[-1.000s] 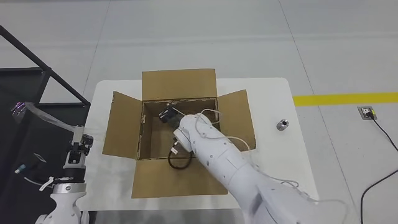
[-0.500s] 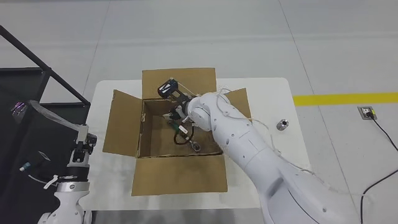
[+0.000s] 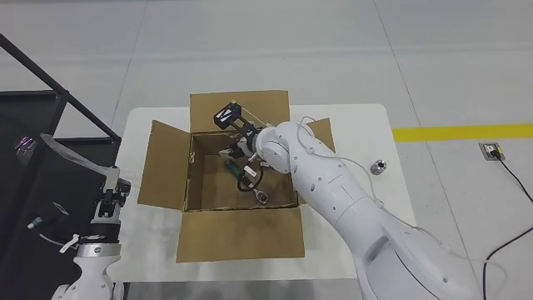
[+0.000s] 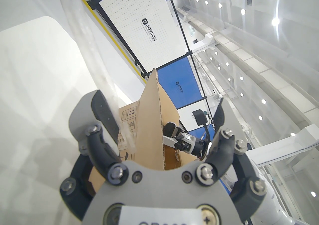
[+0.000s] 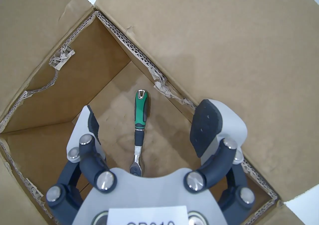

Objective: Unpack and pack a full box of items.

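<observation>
right gripper (image 5: pixel 149 113): jaws spread, nothing held, hanging inside the open box (image 3: pixel 239 112) | ratchet (image 5: pixel 141 109): you'll find it flat on the box floor, directly under that gripper | left gripper (image 4: pixel 159 102): jaws spread, beside the table (image 3: pixel 366 125) left edge

- The right arm (image 3: pixel 316 183) is stretched forward across the table, with its wrist bent downward.
- The right gripper (image 5: pixel 149 121) is pointed down, its fingers spread wide apart.
- The left arm (image 3: pixel 92 258) is held low at the left side.
- The left gripper (image 4: pixel 160 109) is tilted upward, its fingers parted.
</observation>
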`<act>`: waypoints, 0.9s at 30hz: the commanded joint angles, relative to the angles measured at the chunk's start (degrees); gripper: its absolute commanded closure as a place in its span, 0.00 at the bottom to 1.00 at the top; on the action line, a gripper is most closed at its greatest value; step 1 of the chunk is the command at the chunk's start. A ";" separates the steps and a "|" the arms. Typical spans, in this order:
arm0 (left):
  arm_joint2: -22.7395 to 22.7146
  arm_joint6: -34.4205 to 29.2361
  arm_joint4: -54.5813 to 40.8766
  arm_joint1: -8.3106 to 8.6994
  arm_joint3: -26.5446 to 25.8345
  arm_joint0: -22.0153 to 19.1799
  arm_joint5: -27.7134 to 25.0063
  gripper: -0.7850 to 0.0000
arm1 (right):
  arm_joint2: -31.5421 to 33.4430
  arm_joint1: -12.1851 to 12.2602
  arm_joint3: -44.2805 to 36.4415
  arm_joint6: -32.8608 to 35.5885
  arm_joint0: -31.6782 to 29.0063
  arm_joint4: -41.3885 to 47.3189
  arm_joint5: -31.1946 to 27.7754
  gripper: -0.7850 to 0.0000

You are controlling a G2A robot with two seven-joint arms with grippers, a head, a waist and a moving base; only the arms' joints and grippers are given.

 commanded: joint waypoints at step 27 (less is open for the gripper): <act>2.29 1.01 3.28 -0.28 -1.45 1.25 0.79 0.00 | 3.93 4.66 -5.18 -13.83 -3.92 -4.02 -18.70 0.00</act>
